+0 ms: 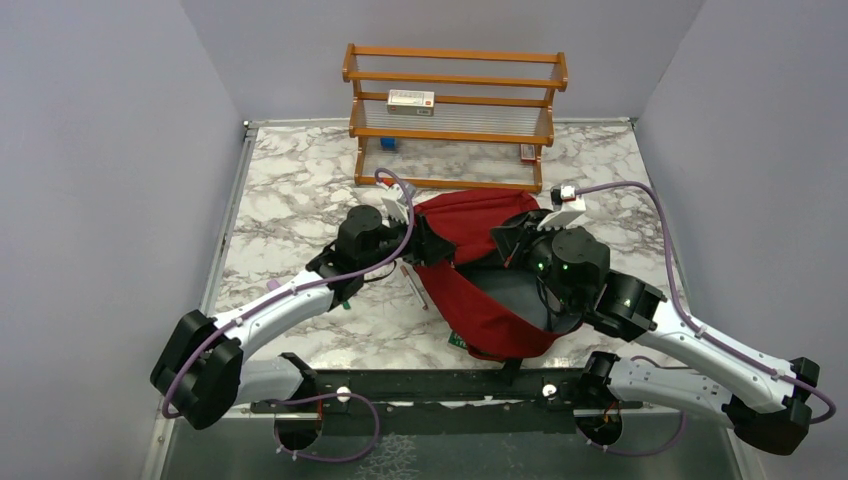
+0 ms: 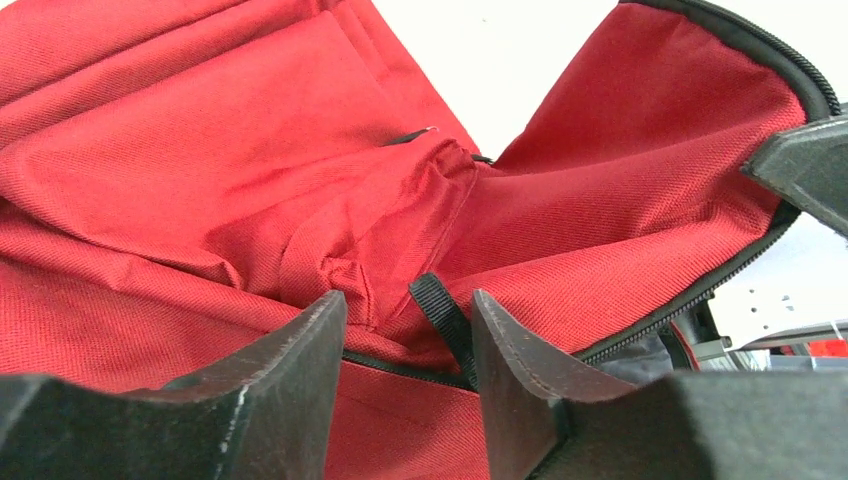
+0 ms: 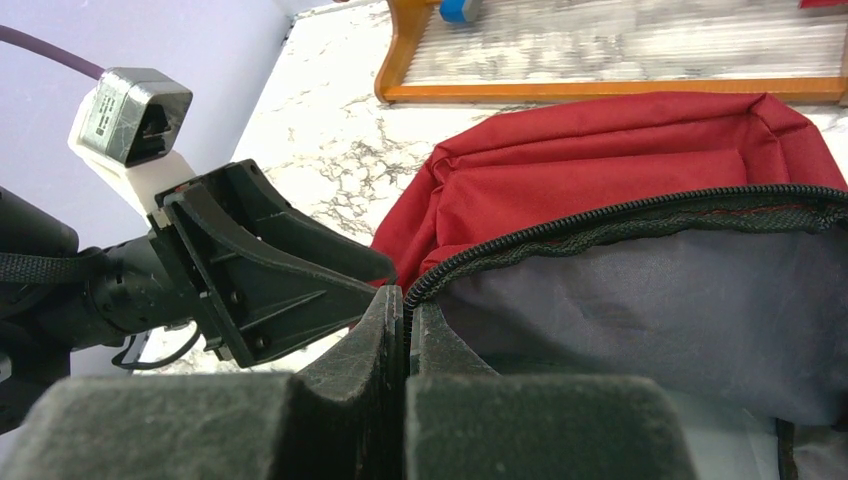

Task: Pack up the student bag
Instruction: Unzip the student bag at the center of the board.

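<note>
Both our arms reach inward toward each other. Our left tool [image 2: 408,305] stands with jaws partly apart; our right tool [image 3: 405,300] is pinched tight on the bag [image 3: 600,190] at its zippered rim.

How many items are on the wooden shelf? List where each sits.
3. A white box on the middle tier; a small blue item at bottom left; a small red item at bottom right. Others may be hidden.

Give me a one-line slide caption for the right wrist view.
Right gripper pinches the student bag's zippered rim, grey lining exposed, left gripper alongside.
</note>
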Controlling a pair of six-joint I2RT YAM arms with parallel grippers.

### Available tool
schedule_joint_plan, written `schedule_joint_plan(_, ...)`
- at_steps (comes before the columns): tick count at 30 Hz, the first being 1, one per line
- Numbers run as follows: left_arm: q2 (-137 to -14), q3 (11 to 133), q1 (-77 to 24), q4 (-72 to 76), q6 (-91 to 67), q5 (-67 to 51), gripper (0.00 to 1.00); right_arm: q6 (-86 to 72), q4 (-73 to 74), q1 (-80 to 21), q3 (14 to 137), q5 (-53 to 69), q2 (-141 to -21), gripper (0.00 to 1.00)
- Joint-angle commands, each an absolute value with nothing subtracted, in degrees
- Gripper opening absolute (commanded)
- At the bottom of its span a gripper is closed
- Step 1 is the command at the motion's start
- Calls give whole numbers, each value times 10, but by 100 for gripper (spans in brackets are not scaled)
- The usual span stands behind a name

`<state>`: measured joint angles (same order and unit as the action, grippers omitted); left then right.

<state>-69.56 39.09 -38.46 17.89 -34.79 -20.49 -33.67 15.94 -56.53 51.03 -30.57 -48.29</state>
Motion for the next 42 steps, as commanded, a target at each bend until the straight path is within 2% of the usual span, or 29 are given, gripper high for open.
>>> schedule_joint_plan(1,-702,410,-389,210,-364,-243,49,-345,129,-567,509,-309,-472,1)
schedule_joint_plan(4,-706,410,-390,217,-369,-264,46,-345,129,-567,508,-310,-471,1)
schedule_joint_plan(9,-709,411,-391,223,-376,-284,33,-348,128,-567,506,-312,-472,1)
schedule_joint_plan(18,-706,415,-391,224,-374,-274,0,-350,131,-568,505,-316,-470,1)
schedule_joint_plan(31,-673,400,-362,128,-330,-89,0,-352,141,-567,500,-328,-447,1)
schedule_joint_plan(42,-703,411,-349,101,-292,8,0,-344,145,-567,500,-324,-437,1)
